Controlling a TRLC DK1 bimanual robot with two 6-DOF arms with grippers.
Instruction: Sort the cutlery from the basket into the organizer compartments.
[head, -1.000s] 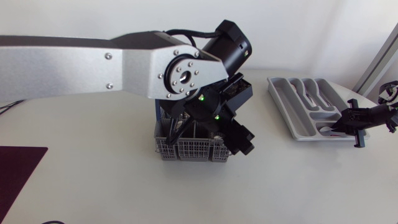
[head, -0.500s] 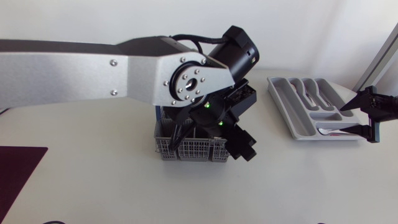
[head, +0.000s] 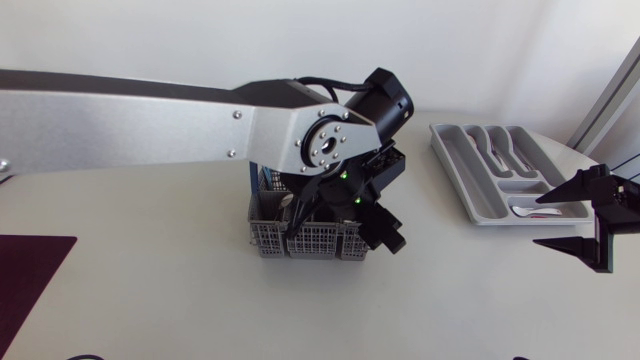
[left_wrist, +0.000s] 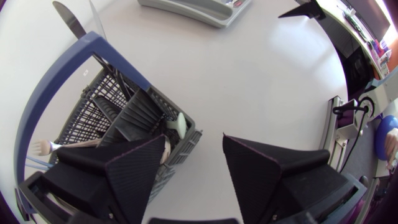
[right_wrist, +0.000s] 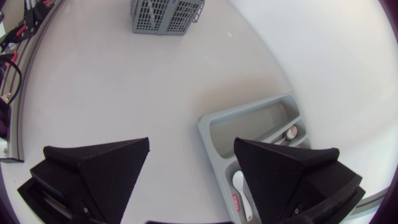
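Observation:
The grey cutlery basket (head: 300, 240) with a blue handle stands mid-table. My left gripper (head: 345, 210) hangs open right over it. In the left wrist view the left gripper (left_wrist: 193, 168) has one finger above the basket (left_wrist: 93, 118) corner and the other over bare table. Black and cream handles (left_wrist: 177, 124) and a fork (left_wrist: 43, 147) lie inside. The grey organizer (head: 455, 175) sits at the far right, with a white spoon (head: 525, 210) in its front compartment. My right gripper (head: 540, 222) stands open, just clear of the organizer's near end. The right gripper (right_wrist: 193, 162) holds nothing; the spoon (right_wrist: 239, 183) lies ahead of it.
Other cutlery pieces (head: 500, 150) lie in the organizer's long compartments. A dark mat (head: 25, 270) covers the near left corner. Bare table lies between the basket (right_wrist: 166, 15) and the organizer (right_wrist: 249, 124).
My right gripper opened at the organizer's front compartment, left the spoon there and drew back toward the near right. The left gripper shifted slightly over the basket and its fingers narrowed a little.

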